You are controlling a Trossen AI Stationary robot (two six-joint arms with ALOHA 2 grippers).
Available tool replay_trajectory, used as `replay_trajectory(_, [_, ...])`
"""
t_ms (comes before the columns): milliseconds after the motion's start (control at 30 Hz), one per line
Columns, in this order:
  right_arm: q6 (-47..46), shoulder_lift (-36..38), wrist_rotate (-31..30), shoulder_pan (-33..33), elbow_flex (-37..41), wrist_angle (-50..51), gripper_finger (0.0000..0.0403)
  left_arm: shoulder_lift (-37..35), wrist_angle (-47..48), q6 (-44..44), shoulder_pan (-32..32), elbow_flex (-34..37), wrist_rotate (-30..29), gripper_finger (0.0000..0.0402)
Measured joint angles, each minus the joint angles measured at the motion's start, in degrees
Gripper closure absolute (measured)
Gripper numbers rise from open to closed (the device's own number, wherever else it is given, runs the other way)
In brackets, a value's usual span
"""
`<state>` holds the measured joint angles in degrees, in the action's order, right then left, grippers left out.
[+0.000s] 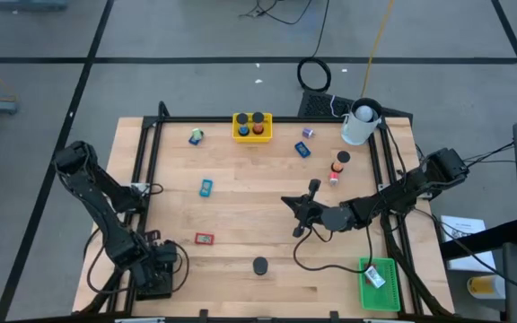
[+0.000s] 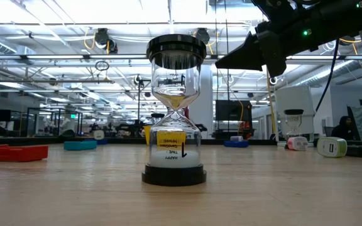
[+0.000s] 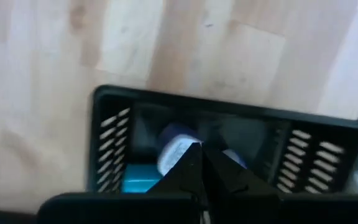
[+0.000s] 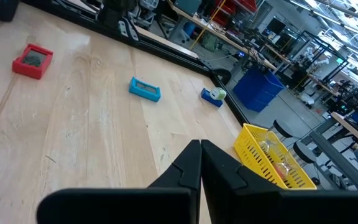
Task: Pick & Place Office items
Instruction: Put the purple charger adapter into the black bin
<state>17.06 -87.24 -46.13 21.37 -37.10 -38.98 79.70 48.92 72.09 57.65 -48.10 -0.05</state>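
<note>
My left gripper (image 3: 201,171) is shut and points down over the black mesh tray (image 3: 110,146) at the table's near left corner (image 1: 155,274). Nothing shows between its fingers. In the tray lie a blue-and-white item (image 3: 174,144) and a teal block (image 3: 138,180). My right gripper (image 4: 201,155) is shut with nothing in it and hangs roughly level over the table's middle (image 1: 296,205). Loose on the wood lie a red block (image 1: 204,239), a blue block (image 1: 205,187) and small items (image 1: 305,148) toward the far edge. A black-capped hourglass (image 2: 175,113) stands near the front edge (image 1: 259,266).
A yellow mesh tray (image 1: 252,126) with two round items stands at the far edge, with a white cup (image 1: 360,124) at the far right. A green tray (image 1: 378,283) sits at the near right corner. A black cable (image 1: 330,260) trails over the wood below the right arm.
</note>
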Motion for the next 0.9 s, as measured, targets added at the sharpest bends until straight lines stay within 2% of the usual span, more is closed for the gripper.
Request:
replay_trajectory(233, [0.02,0.00,0.00,0.00,0.00,0.00,0.0402,0.00,-5.28,0.30,1.10,0.00,3.85,0.0398])
replay_trajectory(400, [0.00,0.00,0.00,0.00,0.00,-0.01,0.0402,0.00,-6.52,2.26,2.50,0.00,4.13,0.0392])
replay_trajectory(700, [0.00,0.00,0.00,0.00,0.00,0.00,0.0402,0.00,-3.56,1.71,2.39,0.00,-2.28,0.0392])
replay_trajectory(900, [-0.05,0.00,0.00,0.00,0.00,0.00,0.0402,0.00,-2.08,1.91,2.38,0.00,-1.50,0.0392])
